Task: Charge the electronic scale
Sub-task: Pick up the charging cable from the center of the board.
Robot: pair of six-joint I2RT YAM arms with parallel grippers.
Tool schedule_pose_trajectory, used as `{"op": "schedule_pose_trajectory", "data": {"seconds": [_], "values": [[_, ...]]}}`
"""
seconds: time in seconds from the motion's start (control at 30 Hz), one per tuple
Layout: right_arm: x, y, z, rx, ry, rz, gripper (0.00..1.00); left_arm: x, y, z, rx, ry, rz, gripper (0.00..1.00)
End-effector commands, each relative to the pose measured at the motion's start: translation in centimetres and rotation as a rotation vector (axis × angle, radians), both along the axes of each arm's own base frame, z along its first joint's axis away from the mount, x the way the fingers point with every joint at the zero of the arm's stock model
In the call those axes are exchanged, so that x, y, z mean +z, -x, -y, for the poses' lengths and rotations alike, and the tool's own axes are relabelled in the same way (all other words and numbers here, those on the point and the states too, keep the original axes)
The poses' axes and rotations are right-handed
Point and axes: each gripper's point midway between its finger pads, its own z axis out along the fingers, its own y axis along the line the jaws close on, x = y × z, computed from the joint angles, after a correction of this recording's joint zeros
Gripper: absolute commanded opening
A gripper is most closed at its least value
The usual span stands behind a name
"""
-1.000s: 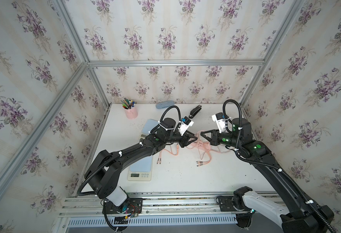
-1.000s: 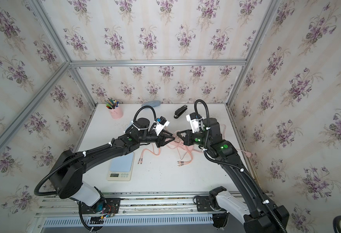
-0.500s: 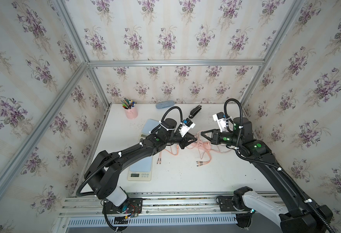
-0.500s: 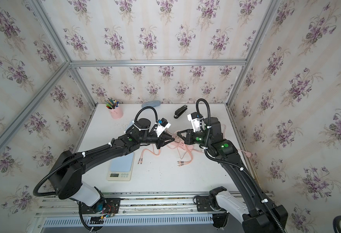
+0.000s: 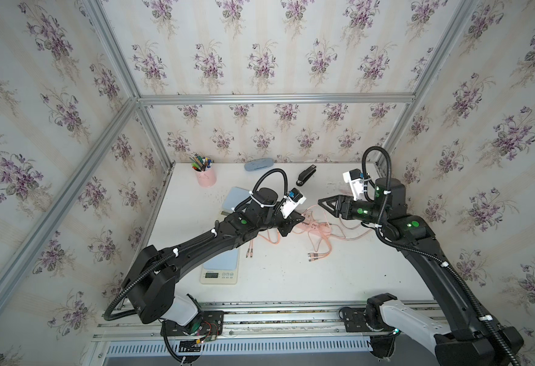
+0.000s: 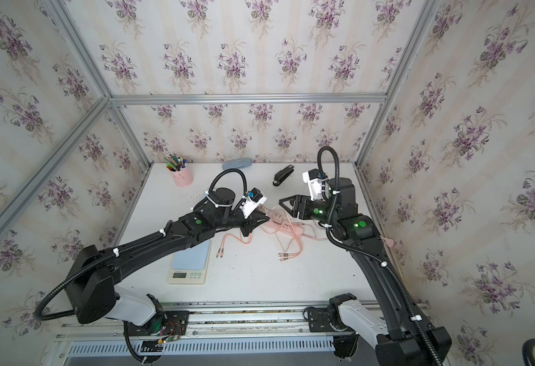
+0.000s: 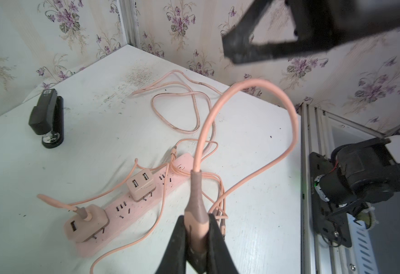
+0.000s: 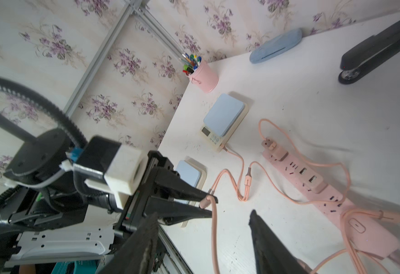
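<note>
On the surface (image 5: 291,285), pen cup (image 5: 206,179) far left, pouch (image 5: 259,164) and stapler (image 5: 306,176) to its right, scale (image 5: 222,268) near left, power strip (image 5: 311,225) in the middle.

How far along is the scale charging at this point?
Done: a cable head looks plugged into the rear scale. In hand: the left pincer is shut on a cable plug; the right pincer is open and empty. Left: probably seating that plug in a charger on the power strip.
</note>
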Motion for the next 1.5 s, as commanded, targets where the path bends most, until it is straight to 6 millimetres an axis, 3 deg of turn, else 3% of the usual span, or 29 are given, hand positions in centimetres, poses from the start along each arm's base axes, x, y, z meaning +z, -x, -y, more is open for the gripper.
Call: {"op": "schedule_pose_trajectory", "data": {"seconds": [0.0,0.07,0.33,0.67,0.87,1.07,1.3,1.47], "values": [[0.3,-0.1,0.2,0.004,-0.005,-0.022,0.65,-0.5,-0.7,-1.3,0.054,-0.115,0.117,0.01],[0.2,-0.2,-0.6,0.048,-0.049,-0.04,0.65,-0.2,-0.8,-1.7,0.082,-0.163,0.184,0.01],[-3.2,0.1,-3.4,0.149,-0.131,-0.202,0.55,0.3,-0.5,-1.7,0.123,-0.317,0.386,0.01],[-6.6,0.7,-4.8,0.171,-0.146,-0.338,0.49,0.1,-0.1,-0.7,0.095,-0.364,0.442,0.01],[-6.0,1.7,-5.7,0.285,-0.136,-0.243,0.48,0.3,2.2,1.0,-0.079,-0.235,0.295,0.0],[-4.7,2.3,-5.6,0.36,-0.095,-0.07,0.49,2.2,3.5,1.1,-0.221,-0.03,0.057,0.0],[-1.9,3.7,-5.4,0.419,-0.085,0.146,0.4,4.2,4.0,0.3,-0.321,0.112,-0.103,0.0],[-1.5,4.0,-5.3,0.427,-0.076,0.214,0.32,4.5,4.3,0.6,-0.36,0.141,-0.152,0.0]]}}
